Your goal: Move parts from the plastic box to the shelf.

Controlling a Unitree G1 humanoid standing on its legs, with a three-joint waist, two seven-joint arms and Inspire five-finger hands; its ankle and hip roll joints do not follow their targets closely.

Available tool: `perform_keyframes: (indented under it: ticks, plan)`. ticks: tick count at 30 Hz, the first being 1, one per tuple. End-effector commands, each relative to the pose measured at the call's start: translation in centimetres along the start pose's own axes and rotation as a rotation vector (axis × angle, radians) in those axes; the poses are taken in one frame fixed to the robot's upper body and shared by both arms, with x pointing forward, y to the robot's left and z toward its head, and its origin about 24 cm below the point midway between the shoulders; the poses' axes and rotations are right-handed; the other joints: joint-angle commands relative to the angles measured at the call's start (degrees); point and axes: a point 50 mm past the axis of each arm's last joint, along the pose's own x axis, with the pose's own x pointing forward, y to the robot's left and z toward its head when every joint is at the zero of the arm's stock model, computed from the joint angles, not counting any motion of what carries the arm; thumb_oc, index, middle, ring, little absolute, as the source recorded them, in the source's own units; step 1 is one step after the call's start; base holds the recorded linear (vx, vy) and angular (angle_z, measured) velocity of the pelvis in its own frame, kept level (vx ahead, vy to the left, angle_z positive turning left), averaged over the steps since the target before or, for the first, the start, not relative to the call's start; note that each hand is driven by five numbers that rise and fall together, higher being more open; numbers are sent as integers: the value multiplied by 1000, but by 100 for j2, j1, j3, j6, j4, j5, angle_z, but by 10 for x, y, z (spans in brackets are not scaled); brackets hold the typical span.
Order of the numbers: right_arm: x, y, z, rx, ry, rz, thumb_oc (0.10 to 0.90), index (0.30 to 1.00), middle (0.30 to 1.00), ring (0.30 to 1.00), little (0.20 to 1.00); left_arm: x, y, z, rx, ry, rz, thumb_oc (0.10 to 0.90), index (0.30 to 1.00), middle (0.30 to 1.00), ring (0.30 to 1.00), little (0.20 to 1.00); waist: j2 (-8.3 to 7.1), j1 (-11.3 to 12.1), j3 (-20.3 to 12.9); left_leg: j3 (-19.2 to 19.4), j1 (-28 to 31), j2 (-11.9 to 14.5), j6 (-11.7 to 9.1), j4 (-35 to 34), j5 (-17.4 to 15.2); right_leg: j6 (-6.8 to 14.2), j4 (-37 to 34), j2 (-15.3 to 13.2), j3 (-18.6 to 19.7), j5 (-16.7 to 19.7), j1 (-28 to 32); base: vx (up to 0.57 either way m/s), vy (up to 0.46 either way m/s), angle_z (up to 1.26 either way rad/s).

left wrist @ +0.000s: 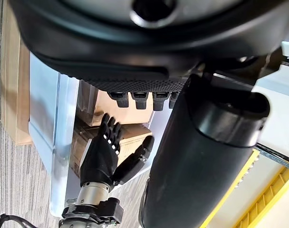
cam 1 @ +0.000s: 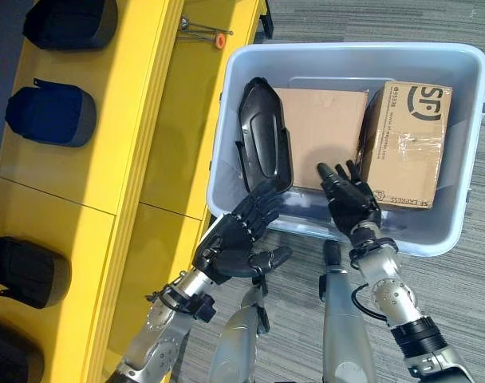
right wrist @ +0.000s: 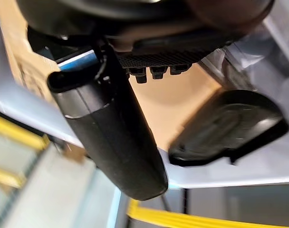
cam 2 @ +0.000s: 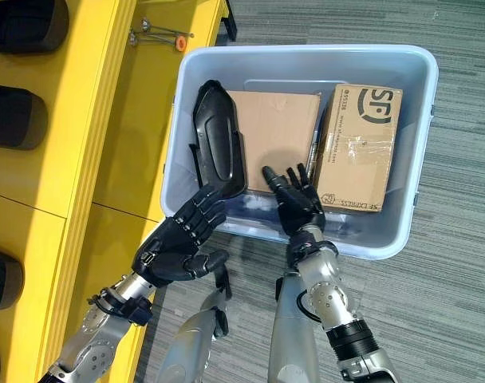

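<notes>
Two cardboard boxes [cam 1: 362, 132] and a black part [cam 1: 262, 136] crowd the plastic box [cam 1: 234, 96].

Grey carpeted floor [cam 1: 466, 303] carrying a pale plastic box [cam 1: 458, 227] on the right. Yellow shelf [cam 1: 75, 159] on the left, bearing dark padded parts [cam 1: 55, 116], possibly helmet-like shells.

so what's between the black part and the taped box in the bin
A plain cardboard box lies flat between the black part and the taped box, clearest in the eye views. The right hand reaches over the bin's near edge there, fingers straight.
</notes>
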Motion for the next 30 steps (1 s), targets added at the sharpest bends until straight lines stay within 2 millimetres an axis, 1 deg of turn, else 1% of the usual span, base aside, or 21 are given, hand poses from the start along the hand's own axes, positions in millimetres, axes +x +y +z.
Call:
perform_keyframes:
  ticks: [1,3,6,8,11,12,14,17,19,24,30]
  plan:
    - [12,53,8,189,-12,170,900,1000,1000,1000,1000,16,-25,32,56,-207,-127,900,1000,1000,1000,1000,305,-149,170,-83,217,176,232,463,-803,-57,-639,-149,180,-337,725,0,0,0]
    - [15,54,10,228,-16,142,900,1000,1000,1000,1000,17,-27,30,50,-207,-130,900,1000,1000,1000,1000,358,-136,170,-97,261,180,225,429,-794,-66,-616,-155,191,-349,734,0,0,0]
    - [16,53,11,234,-27,122,900,1000,1000,1000,1000,17,-27,29,50,-207,-132,900,1000,1000,1000,1000,379,-133,170,-109,302,165,224,402,-791,-74,-611,-161,184,-348,746,0,0,0]
    - [16,56,2,247,28,146,900,1000,1000,1000,1000,17,-28,30,49,-215,-132,900,1000,1000,1000,1000,412,-137,170,-105,329,152,229,386,-794,-81,-612,-164,195,-355,747,3,31,4]
    - [15,56,-4,251,62,132,900,1000,1000,1000,1000,18,-28,31,37,-216,-131,900,1000,1000,1000,1000,435,-127,170,-126,324,152,231,396,-790,-88,-574,-165,204,-366,724,0,0,0]
    - [15,56,-12,257,112,132,900,1000,1000,1000,1000,18,-29,31,33,-212,-137,900,1000,1000,1000,1000,447,-113,170,-139,345,172,214,355,-754,-99,-561,-170,200,-364,717,0,0,0]
    - [16,55,-15,257,124,132,900,1000,1000,1000,1000,17,-29,31,32,-211,-142,900,1000,1000,1000,1000,462,-95,170,-157,352,172,214,340,-748,-99,-545,-173,191,-371,710,0,0,0]
    - [17,56,-25,263,175,124,900,1000,1000,1000,1000,17,-28,30,33,-210,-137,900,1000,1000,1000,1000,486,-50,170,-184,341,184,200,334,-740,-101,-484,-193,166,-392,669,0,0,0]
    - [18,52,-29,261,181,80,900,1000,1000,1000,1000,17,-28,30,35,-207,-138,900,1000,1000,1000,1000,492,-26,170,-203,334,184,193,344,-744,-98,-444,-204,152,-410,655,0,0,0]
    - [22,41,-31,254,168,-20,900,1000,1000,1000,1000,18,-28,28,31,-198,-140,900,1000,1000,1000,1000,499,-18,170,-180,356,199,185,307,-733,-99,-440,-207,149,-398,642,0,0,0]
    - [16,28,-39,214,208,-118,900,1000,1000,1000,1000,18,-30,27,23,-198,-138,900,1000,1000,1000,1000,495,-42,170,-170,299,195,190,333,-756,-82,-421,-216,180,-376,565,0,0,0]
